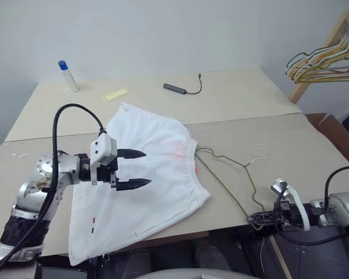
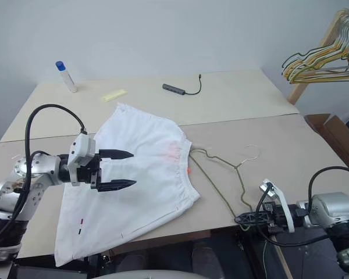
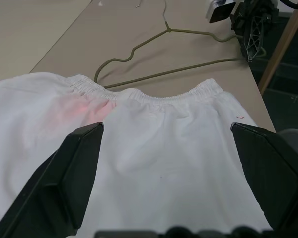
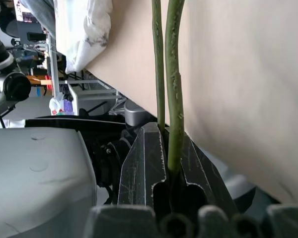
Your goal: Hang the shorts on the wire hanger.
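Note:
The white shorts (image 1: 163,195) lie flat on the table (image 1: 291,145), waistband toward the right, with a faint pink smudge near the waistband. My left gripper (image 1: 146,168) hovers open just above the middle of the shorts, holding nothing. The olive wire hanger (image 3: 188,68) lies on the table beside the waistband, with one end at or under it. Its pale hook (image 1: 259,152) points toward the far side. At the table's front right edge, my right gripper (image 1: 259,220) is shut on the hanger's near corner, and the right wrist view shows the wire (image 4: 175,74) pinched between the jaws.
A bunch of yellow and tan hangers (image 1: 326,61) hangs on a wooden rack at the back right. A blue-capped tube (image 1: 68,75), a yellow slip (image 1: 116,94) and a dark adapter with a cable (image 1: 175,88) lie at the table's far side.

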Action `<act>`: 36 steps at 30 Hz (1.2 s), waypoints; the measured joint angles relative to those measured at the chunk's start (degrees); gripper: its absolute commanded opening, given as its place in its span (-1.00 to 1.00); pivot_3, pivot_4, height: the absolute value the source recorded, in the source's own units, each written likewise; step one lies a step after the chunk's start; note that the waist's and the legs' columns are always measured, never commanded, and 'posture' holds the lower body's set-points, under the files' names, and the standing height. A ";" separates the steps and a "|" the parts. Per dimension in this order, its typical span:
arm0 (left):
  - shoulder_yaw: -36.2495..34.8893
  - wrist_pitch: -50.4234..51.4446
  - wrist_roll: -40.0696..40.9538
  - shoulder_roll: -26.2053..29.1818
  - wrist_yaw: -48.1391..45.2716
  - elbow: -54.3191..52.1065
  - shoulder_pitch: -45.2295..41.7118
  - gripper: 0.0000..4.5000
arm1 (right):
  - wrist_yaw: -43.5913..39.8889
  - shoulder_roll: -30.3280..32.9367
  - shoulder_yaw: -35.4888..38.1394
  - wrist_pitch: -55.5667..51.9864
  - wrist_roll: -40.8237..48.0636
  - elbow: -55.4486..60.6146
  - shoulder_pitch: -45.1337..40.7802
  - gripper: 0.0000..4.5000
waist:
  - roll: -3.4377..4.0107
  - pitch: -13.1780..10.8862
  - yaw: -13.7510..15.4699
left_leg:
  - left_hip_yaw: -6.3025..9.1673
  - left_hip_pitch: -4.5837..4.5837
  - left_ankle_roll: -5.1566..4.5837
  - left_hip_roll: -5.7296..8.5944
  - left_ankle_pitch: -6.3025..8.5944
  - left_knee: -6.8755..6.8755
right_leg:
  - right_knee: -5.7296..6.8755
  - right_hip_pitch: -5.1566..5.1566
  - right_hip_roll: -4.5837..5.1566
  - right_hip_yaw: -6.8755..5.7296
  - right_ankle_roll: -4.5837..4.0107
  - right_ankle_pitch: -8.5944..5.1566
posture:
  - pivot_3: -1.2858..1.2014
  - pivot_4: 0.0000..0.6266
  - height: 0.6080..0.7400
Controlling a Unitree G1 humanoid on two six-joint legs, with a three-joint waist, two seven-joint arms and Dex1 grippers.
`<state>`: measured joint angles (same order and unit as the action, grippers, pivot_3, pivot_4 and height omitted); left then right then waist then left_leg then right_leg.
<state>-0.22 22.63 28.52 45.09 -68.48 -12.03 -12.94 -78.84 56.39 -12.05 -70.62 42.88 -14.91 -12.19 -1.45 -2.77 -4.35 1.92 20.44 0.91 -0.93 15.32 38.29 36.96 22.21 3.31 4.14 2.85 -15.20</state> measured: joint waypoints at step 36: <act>0.62 -1.09 -3.77 -1.49 6.79 -3.42 4.71 0.98 | -10.52 -12.32 -15.45 4.59 -17.49 -23.71 -26.17 -1.00 | -0.97 0.64 0.37 | -0.10 -0.28 0.00 -0.12 0.00 0.03 | 0.05 -0.13 -0.14 0.10 -0.20 0.20 | 0.09 -1.00 1.00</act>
<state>0.41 21.54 24.75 43.60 -61.70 -15.44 -8.23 -89.37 44.07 -27.50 -66.03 25.38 -38.62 -38.37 -2.42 -2.13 -3.98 1.82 20.16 0.91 -1.06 15.32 38.31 37.02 22.08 3.17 4.24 2.65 -15.00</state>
